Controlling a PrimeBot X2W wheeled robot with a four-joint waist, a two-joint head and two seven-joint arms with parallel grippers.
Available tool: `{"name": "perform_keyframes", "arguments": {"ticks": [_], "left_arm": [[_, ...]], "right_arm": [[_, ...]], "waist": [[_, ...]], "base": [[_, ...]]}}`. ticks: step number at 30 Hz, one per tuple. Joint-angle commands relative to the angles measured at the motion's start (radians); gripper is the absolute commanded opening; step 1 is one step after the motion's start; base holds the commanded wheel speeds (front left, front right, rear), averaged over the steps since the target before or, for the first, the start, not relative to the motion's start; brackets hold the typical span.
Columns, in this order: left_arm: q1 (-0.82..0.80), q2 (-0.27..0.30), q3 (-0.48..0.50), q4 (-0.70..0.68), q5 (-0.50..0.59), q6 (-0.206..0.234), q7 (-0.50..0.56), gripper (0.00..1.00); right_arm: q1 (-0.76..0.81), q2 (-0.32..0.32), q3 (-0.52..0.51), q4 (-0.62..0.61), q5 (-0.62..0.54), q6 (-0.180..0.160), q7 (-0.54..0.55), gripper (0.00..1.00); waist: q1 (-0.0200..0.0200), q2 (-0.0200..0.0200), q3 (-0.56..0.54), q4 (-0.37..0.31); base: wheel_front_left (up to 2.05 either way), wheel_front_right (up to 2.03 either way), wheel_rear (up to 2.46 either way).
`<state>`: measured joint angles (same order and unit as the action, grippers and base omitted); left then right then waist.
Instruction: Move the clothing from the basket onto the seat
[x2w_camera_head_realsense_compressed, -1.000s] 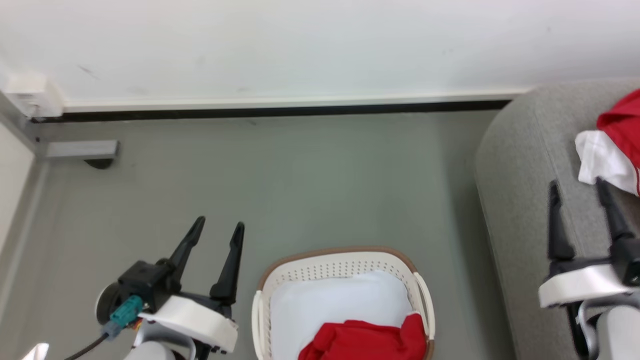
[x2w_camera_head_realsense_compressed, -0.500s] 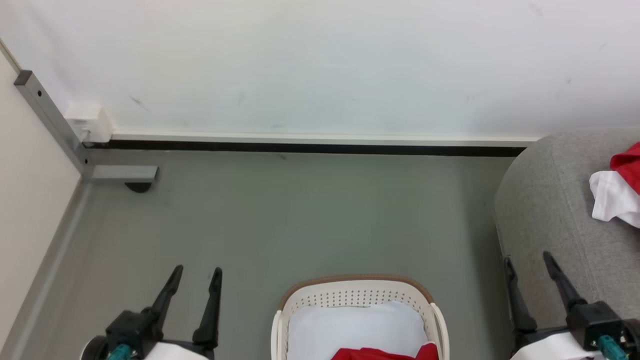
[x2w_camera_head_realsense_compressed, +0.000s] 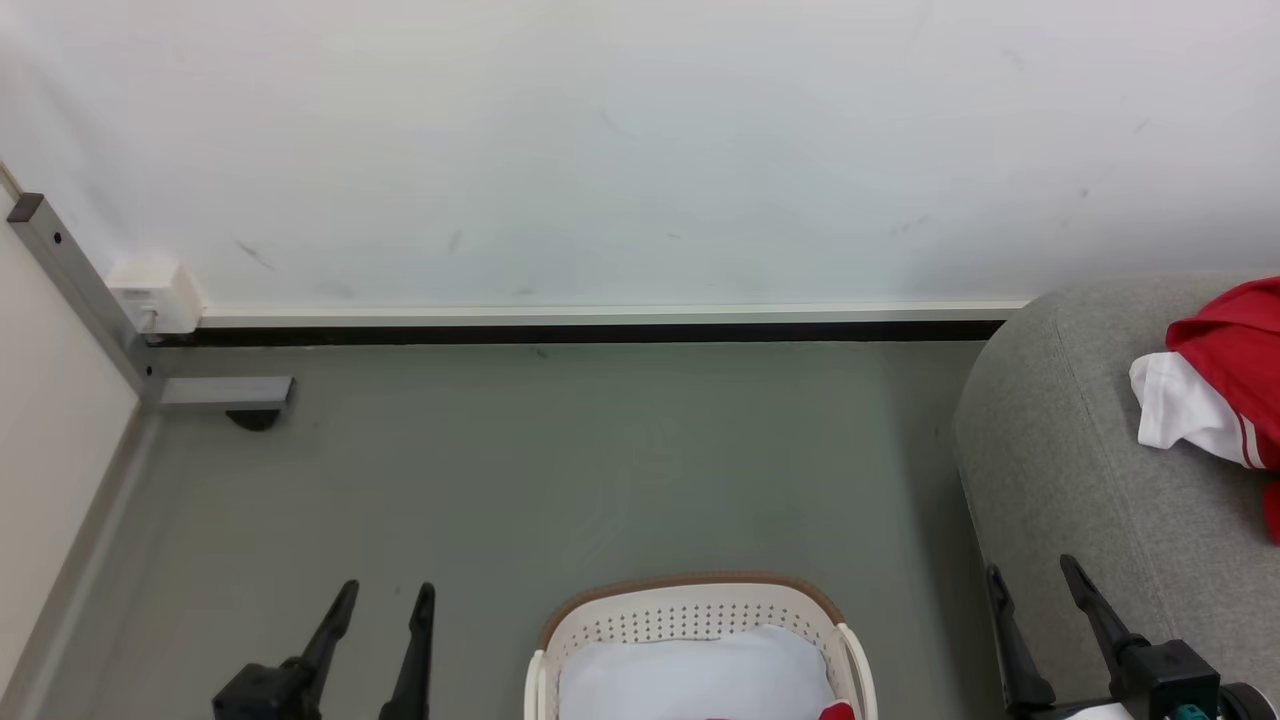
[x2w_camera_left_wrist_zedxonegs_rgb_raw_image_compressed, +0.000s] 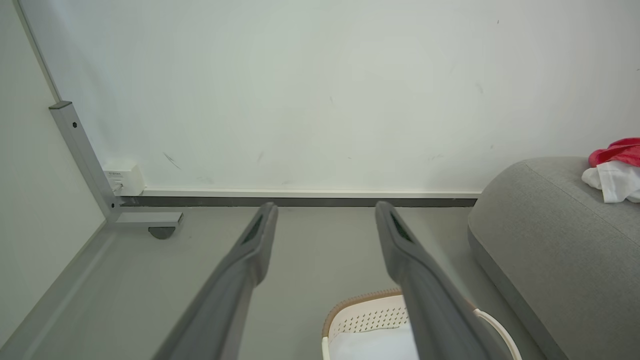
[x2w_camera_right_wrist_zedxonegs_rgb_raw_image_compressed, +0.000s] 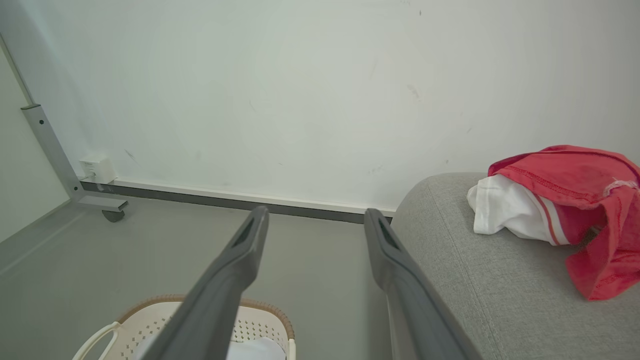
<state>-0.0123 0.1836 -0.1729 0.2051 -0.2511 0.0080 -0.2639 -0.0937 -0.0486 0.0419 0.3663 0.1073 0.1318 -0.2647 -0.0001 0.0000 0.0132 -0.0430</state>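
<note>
— Where do we find the clothing?

— A red-and-white heap of clothing (x2w_camera_head_realsense_compressed: 1225, 350) lies on the seat (x2w_camera_head_realsense_compressed: 1060, 470), far right, on the grey cushion beyond the rounded arm. A red sliver (x2w_camera_head_realsense_compressed: 838, 712) also peeks out at the near right of the basket (x2w_camera_head_realsense_compressed: 690, 592), beside the white pad (x2w_camera_head_realsense_compressed: 700, 670) lying in it.

— And where does the basket stand?

— On the grey floor (x2w_camera_head_realsense_compressed: 560, 470), close to us, between our two grippers and just left of the seat.

— How do our fingers stand?

— Our left gripper (x2w_camera_head_realsense_compressed: 388, 590) hangs over the floor to the left of the basket, fingers spread, with nothing between them. Our right gripper (x2w_camera_head_realsense_compressed: 1030, 568) hangs just beside the arm of the seat, fingers likewise spread and holding nothing. We cannot tell whether it touches the upholstery. Both grippers point toward the far wall (x2w_camera_head_realsense_compressed: 640, 150).

— Anything else around us?

— At the far left a grey metal frame (x2w_camera_head_realsense_compressed: 80, 290) on a caster (x2w_camera_head_realsense_compressed: 252, 418) stands against the wall, with a small white box (x2w_camera_head_realsense_compressed: 150, 295) beside it.
</note>
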Motion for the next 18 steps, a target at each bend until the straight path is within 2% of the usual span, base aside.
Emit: {"name": "perform_keyframes", "arguments": {"ticks": [1,12,18], "left_arm": [[0.014,-0.006,0.010,0.006,0.017,-0.007,-0.001,1.00],[0.014,-0.048,0.067,0.028,0.066,-0.054,-0.001,1.00],[-0.030,-0.053,0.077,0.031,0.088,-0.083,-0.001,1.00]], "right_arm": [[0.016,-0.004,-0.003,0.006,0.005,-0.002,0.001,1.00],[-0.002,-0.004,-0.007,0.009,-0.006,-0.002,0.001,1.00],[-0.043,-0.004,-0.015,-0.013,-0.011,-0.002,0.001,1.00]], "waist": [[0.0001,0.0000,-0.001,-0.001],[0.0001,0.0000,0.006,0.001],[0.0001,0.0000,0.064,-0.011]], "base": [[0.00,0.00,0.00],[0.00,0.00,0.00],[0.00,0.00,0.00]]}}
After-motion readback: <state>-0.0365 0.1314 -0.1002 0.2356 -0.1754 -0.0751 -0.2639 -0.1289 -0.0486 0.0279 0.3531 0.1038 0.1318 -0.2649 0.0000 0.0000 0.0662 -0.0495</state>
